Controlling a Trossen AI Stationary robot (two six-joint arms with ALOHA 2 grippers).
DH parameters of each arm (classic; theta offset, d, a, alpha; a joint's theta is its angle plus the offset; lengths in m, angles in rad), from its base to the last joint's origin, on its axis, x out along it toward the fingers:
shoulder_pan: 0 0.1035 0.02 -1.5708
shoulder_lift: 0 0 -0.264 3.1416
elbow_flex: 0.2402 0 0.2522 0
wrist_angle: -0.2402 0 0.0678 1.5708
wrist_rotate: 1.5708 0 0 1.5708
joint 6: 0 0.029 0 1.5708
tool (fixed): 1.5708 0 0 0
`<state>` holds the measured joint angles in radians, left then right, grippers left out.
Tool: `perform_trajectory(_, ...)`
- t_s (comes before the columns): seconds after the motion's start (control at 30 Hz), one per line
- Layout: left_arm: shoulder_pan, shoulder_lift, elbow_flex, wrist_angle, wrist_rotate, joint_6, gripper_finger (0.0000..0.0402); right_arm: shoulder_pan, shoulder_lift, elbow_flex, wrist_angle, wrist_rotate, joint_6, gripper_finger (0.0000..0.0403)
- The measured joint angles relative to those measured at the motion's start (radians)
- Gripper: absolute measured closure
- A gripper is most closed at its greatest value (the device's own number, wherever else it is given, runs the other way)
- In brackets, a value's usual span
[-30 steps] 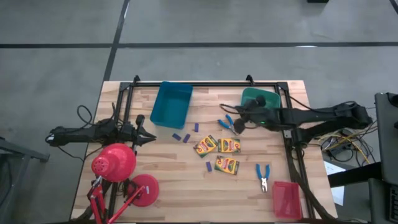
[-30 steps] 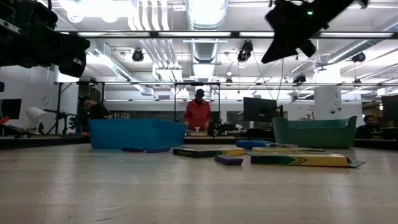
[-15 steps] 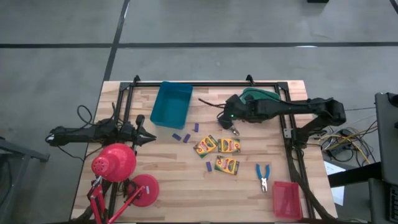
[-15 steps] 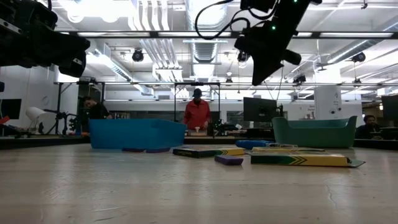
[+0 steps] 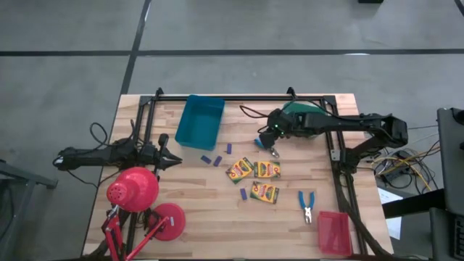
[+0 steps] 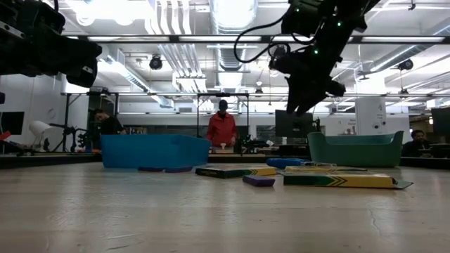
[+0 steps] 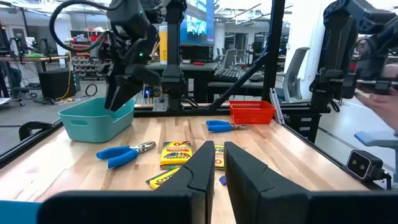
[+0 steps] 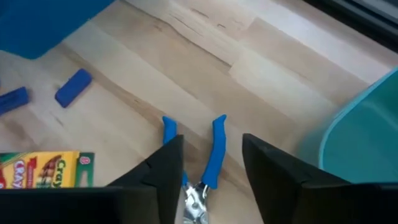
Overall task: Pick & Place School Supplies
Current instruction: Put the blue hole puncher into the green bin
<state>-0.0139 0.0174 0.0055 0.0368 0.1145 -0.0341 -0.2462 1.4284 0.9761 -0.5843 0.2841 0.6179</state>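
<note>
The right claw (image 8: 208,165) hangs spread over the blue-handled pliers (image 8: 198,163) lying flat on the bench (image 5: 181,203) beside the teal tray (image 5: 308,116), and a slightly off-centre descent could push them aside instead of gripping them.

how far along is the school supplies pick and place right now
Nothing looks placed yet: the crayon boxes, both pairs of pliers and the purple sticks all lie on the table. In hand: the right gripper, open, hangs above the pliers beside the teal tray. The left gripper waits shut. Everything remains.
</note>
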Motion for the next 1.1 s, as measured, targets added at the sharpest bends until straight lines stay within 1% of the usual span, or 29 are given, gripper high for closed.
perform_trajectory(0.17,0.0,0.0,0.0,0.0,0.0,0.0,0.0362,-0.002,0.019,-0.01,-0.003,0.062,-0.004,0.0215)
perform_trajectory(0.27,0.0,0.0,0.0,0.0,0.0,0.0,0.036,-0.006,0.046,-0.011,-0.001,0.062,-0.003,0.0212)
perform_trajectory(0.4,0.0,0.0,0.0,0.0,0.0,0.0,0.0361,-0.011,0.106,0.005,0.001,0.063,-0.042,0.0211)
perform_trajectory(0.73,0.001,0.0,0.0,-0.001,0.0,0.0,0.0361,-0.031,0.263,0.07,-0.003,0.062,-0.051,0.0221)
perform_trajectory(0.93,0.001,0.0,0.0,-0.001,0.0,0.0,0.036,-0.031,0.326,0.094,-0.011,0.051,-0.053,0.0222)
perform_trajectory(1.1,0.001,0.0,0.0,-0.001,0.0,0.0,0.0362,-0.032,0.353,0.094,-0.017,0.048,-0.046,0.0225)
